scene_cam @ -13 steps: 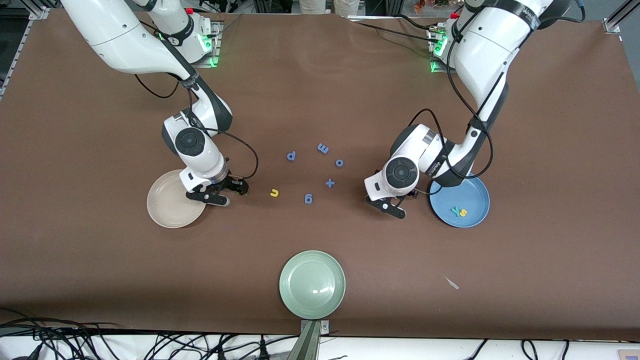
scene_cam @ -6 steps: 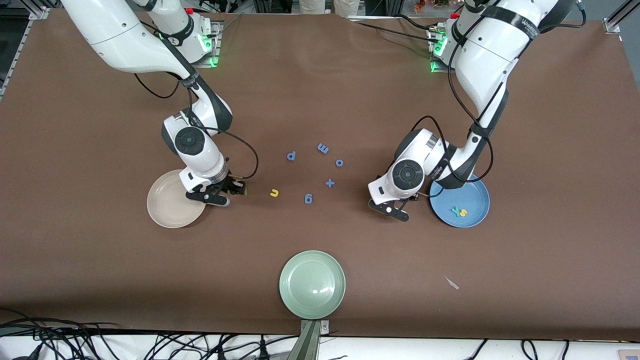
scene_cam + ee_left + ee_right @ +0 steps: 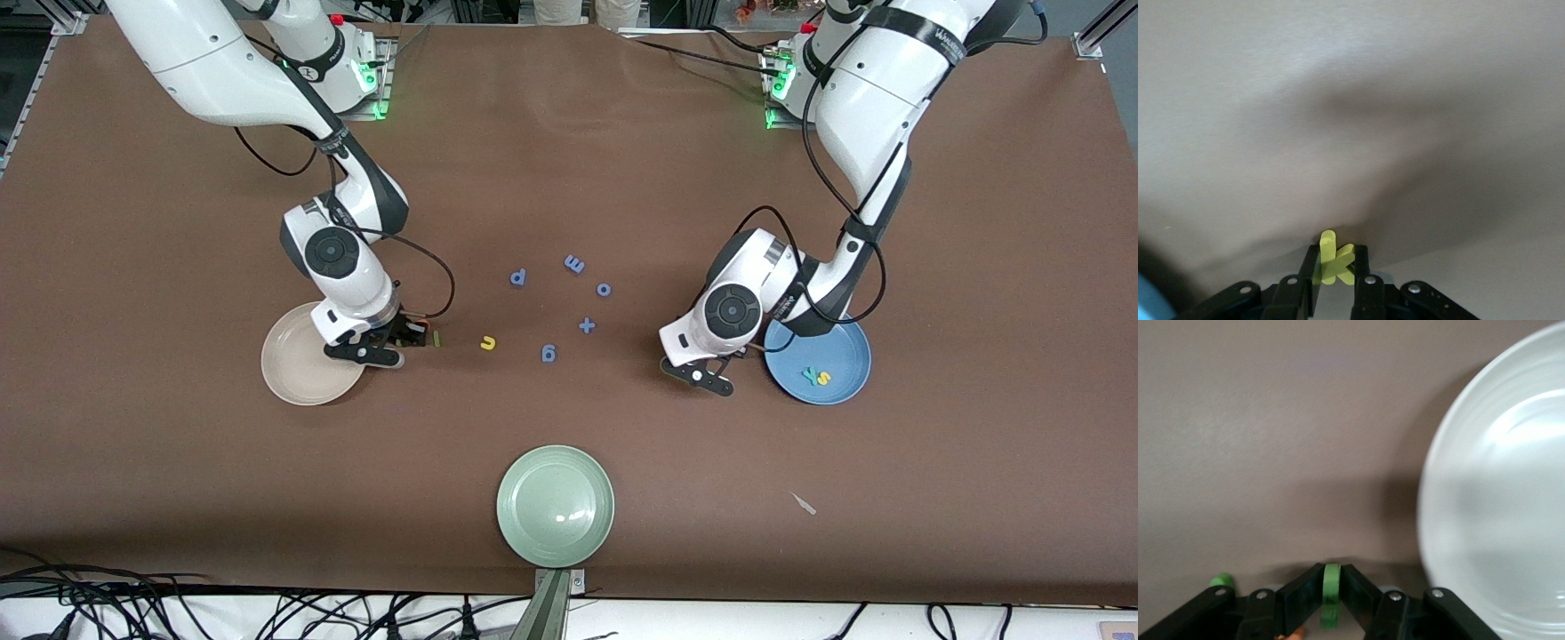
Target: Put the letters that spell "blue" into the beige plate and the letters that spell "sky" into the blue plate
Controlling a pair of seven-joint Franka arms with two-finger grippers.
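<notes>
On the brown table (image 3: 178,489), your two arms reach in from their bases and both hands are down among the plates. Of the three plates, the pale green plate (image 3: 511,524) lies nearest the front camera, the beige plate (image 3: 293,373) lies toward the right arm's end and holds nothing, and the blue plate (image 3: 845,391) lies toward the left arm's end. Your right gripper (image 3: 1331,583) hangs over the table just beside the beige plate's rim, on the side toward the middle of the table, its jaws pinched on a green letter (image 3: 1331,597) that you see only edge-on, so which letter it is cannot be told. Your left gripper (image 3: 1336,257) hangs over bare table just beside the blue plate, also on the side toward the middle, its jaws clamped on the yellow k (image 3: 1336,265), which stands upright between the fingers. In the blue plate you have the teal y (image 3: 809,375) and the yellow s (image 3: 824,379) touching each other. A thin light green bar (image 3: 436,339) lies on the table just beside the right gripper, and the yellow u (image 3: 487,343) lies near it, toward the middle. The blue p (image 3: 518,277), m (image 3: 574,263), o (image 3: 604,289), plus sign (image 3: 587,325) and g (image 3: 548,354) lie loosely scattered between your two grippers
</notes>
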